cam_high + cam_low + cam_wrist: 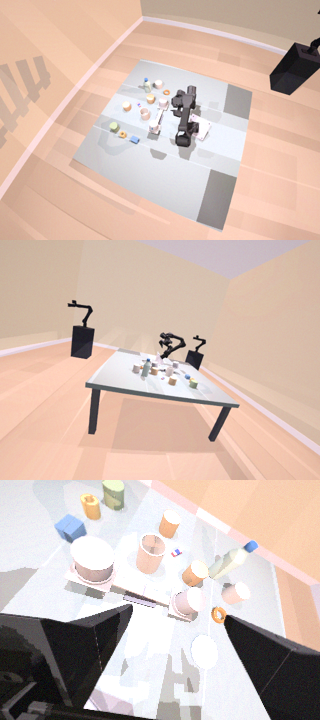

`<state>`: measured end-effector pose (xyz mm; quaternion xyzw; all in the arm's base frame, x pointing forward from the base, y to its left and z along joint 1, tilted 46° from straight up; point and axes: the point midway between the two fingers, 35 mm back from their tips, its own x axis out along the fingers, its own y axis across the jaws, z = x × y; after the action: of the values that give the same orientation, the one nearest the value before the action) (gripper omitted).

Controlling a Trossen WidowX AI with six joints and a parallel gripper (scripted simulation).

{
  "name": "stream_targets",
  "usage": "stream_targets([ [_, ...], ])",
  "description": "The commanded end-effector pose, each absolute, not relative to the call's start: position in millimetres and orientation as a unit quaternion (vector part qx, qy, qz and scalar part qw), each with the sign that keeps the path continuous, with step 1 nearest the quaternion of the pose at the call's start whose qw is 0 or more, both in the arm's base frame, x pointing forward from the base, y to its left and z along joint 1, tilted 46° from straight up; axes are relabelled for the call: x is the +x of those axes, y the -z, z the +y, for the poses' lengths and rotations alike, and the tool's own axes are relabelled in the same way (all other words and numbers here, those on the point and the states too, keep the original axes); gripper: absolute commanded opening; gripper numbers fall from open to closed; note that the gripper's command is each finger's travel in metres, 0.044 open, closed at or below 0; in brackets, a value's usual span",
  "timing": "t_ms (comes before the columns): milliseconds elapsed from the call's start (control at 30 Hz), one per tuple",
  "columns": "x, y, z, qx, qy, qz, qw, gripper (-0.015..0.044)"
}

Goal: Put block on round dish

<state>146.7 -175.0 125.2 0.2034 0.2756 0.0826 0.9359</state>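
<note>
The balance (159, 115) (142, 590) stands mid-table with an upside-down pinkish cup on each end. One cup (153, 124) (175, 364) (93, 560) is on the left in the wrist view; its pan looks the higher. The other cup (163, 102) (154, 364) (189, 601) is on the right there, on the pan that looks lower. No block shows under either cup. The round white dish (204, 651) lies on the table nearer the gripper; the arm hides it in the top view. My gripper (177, 613) is open and empty, high above the table beside the balance.
An open pink cup (145, 114) (150, 555) and orange cylinders stand beyond the balance. A bottle (147, 86) (229, 563), a pink cylinder (158, 84) and an orange ring (166, 92) are past the lower-pan end. A blue block (134, 139) (71, 528) is past the other.
</note>
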Motion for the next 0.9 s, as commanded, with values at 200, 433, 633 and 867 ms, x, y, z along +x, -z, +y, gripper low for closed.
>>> stream_targets([
  [200,156.1,-135.4,-161.2,0.348,-0.125,0.260,0.892,0.0440],
  [433,156.9,-134.8,-161.4,0.355,-0.127,0.264,0.888,0.0440],
  [633,165.5,-123.0,-166.8,0.408,-0.133,0.313,0.848,0.0440],
  [867,179.6,-107.3,-177.2,0.476,-0.120,0.377,0.785,0.0440],
])
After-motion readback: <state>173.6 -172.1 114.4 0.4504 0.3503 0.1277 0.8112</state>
